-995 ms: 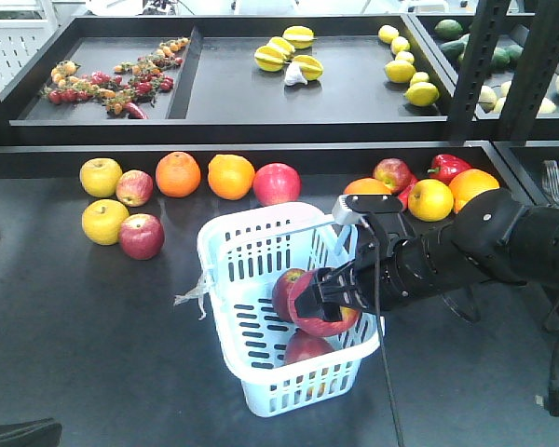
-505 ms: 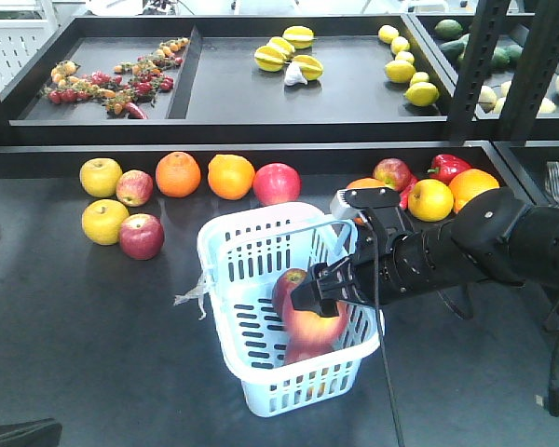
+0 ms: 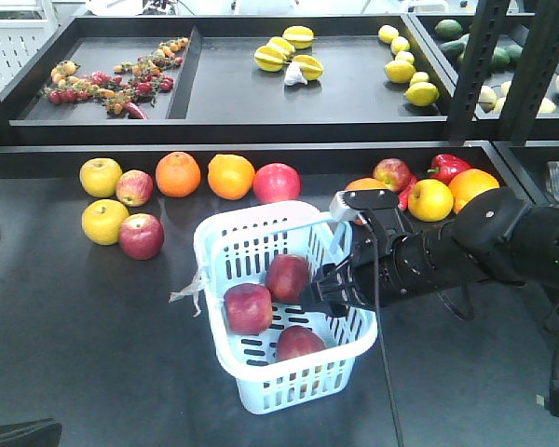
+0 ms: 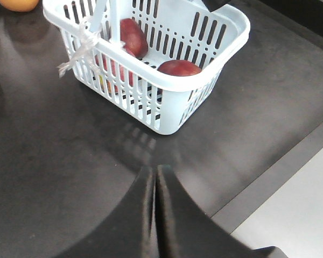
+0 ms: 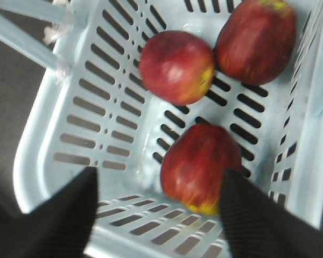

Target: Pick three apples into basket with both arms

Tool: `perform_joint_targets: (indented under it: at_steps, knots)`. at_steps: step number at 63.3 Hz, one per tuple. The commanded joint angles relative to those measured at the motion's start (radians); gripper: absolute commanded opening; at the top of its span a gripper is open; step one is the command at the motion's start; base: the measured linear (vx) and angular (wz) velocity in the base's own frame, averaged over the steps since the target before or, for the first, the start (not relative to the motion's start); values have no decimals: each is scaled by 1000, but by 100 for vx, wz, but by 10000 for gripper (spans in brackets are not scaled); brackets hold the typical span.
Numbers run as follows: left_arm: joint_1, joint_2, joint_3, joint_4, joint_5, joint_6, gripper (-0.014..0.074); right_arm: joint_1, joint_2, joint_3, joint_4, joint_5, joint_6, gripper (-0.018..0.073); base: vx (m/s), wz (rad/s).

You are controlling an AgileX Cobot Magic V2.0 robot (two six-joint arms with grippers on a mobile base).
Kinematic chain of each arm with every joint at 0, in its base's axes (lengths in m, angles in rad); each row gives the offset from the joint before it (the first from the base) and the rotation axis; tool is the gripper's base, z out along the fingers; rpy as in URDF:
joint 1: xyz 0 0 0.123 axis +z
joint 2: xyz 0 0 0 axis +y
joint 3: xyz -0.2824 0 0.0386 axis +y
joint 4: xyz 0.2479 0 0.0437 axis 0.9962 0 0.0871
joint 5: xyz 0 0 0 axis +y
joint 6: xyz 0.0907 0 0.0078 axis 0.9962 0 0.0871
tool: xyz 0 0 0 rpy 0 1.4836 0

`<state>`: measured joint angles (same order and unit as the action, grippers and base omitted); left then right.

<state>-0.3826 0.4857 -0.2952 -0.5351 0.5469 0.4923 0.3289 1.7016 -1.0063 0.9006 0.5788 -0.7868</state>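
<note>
Three round dark-red apples with small yellowish patches lie loose inside the pale-blue rectangular plastic basket (image 3: 261,391) with slotted sides: one (image 3: 249,308) near its left wall, one (image 3: 288,277) toward the far end, one (image 3: 300,343) at the near end. The basket's long axis runs diagonally, from far-left to near-right in the front view, with its hoop handle (image 3: 303,223) raised over the far end.

The right gripper (image 5: 159,207) reaches down into the basket past its right rim, fingers spread and holding nothing. The left gripper (image 4: 155,209) hovers above the table with its fingers pressed together, empty.

The basket stands on a dark grey table (image 3: 74,335). Behind it lies a row of oranges (image 3: 178,173), yellow apples (image 3: 101,176) and red apples (image 3: 277,182).
</note>
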Motion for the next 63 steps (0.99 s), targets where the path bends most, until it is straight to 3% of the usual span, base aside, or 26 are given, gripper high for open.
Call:
perform_joint_targets:
  at_steps: [1,14,43,63]
  knots:
    - [-2,5,-24,-32,-57,-7,-6,0,-60,-25,27,29,-16,305,0,0]
    - [-2,5,-24,-32,-57,-7,-6,0,-119,-25,-3,120,-16,-16,0,0]
    - [-2,5,-24,-32,-57,-7,-6,0,-292,-22,-12,361,-16,-4,0,0]
    - [-2,5,-24,-33,-54,-7,-6,0,-609,-22,-121,433,-11,-4,0,0]
